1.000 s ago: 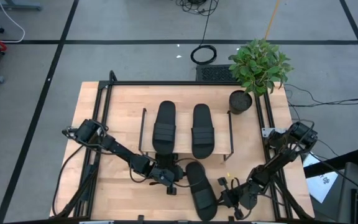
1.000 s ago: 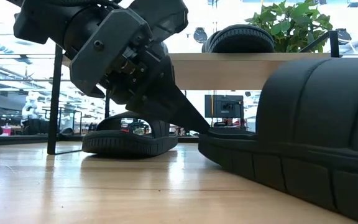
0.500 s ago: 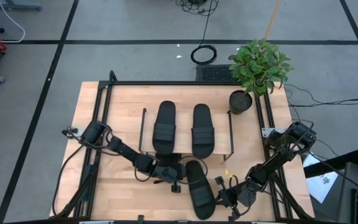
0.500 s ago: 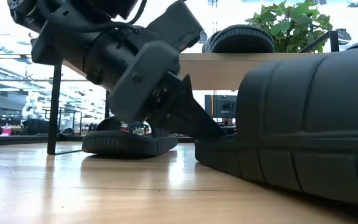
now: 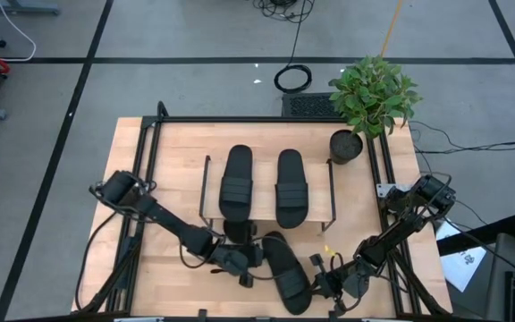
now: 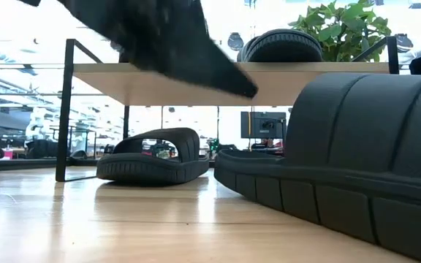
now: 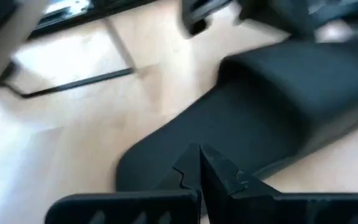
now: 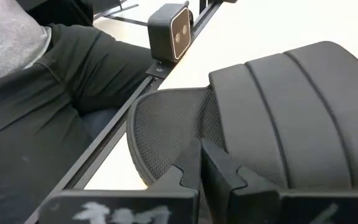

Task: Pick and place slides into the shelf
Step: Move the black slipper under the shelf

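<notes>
A: Where are the slides relative to the shelf (image 5: pixel 318 183)?
B: Two slides (image 5: pixel 237 182) on top, one underneath (image 6: pixel 152 157), and a fourth slide (image 5: pixel 284 271) on the counter (image 5: pixel 173 148) just before it.
A: Grippers?
B: Left gripper (image 5: pixel 250 258) and right gripper (image 5: pixel 316 284) flank that fourth slide, fingers together, holding nothing.

Potted plant (image 5: pixel 371 98) at far right table corner; coiled cable (image 5: pixel 292 80) on floor beyond; small camera (image 8: pixel 177 23) on table edge.

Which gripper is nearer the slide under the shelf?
Left. The left gripper sits just in front of the slide under the shelf; the right gripper is farther off, beyond the loose slide near the table's front edge.
</notes>
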Robot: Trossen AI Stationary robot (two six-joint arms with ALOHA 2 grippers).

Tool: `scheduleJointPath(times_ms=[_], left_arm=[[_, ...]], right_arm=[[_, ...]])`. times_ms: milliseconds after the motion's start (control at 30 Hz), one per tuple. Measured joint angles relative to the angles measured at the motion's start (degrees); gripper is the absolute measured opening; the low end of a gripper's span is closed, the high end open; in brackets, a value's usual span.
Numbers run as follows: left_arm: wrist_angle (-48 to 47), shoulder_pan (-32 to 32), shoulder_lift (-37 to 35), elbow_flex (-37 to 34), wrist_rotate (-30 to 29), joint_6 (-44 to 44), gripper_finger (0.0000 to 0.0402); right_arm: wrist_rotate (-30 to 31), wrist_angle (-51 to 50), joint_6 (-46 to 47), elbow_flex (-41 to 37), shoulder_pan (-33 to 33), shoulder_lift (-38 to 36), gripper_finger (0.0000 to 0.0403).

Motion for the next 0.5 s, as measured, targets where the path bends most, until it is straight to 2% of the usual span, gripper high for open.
scheduleJointPath(times_ms=[167, 233, 400, 500], left_arm=[[-4.9, -2.1, -0.7, 3.3, 9.5, -5.8, 0.0000], [-6.3, -3.3, 0.1, 3.8, 11.4, -6.6, 0.0000], [-5.6, -5.7, 2.1, 5.2, 12.7, -8.6, 0.0000], [-5.3, -5.7, 3.0, 5.5, 12.5, -9.5, 0.0000]], right_arm=[[0.0, 0.0, -0.2, 0.0, 0.0, 0.0, 0.0000], [0.1, -0.2, -0.3, 0.0, 0.0, 0.0, 0.0000], [3.1, -0.5, -1.8, 0.0, -0.5, 0.0, 0.0000], [2.9, -0.4, -1.9, 0.0, -1.4, 0.0, 0.0000]])
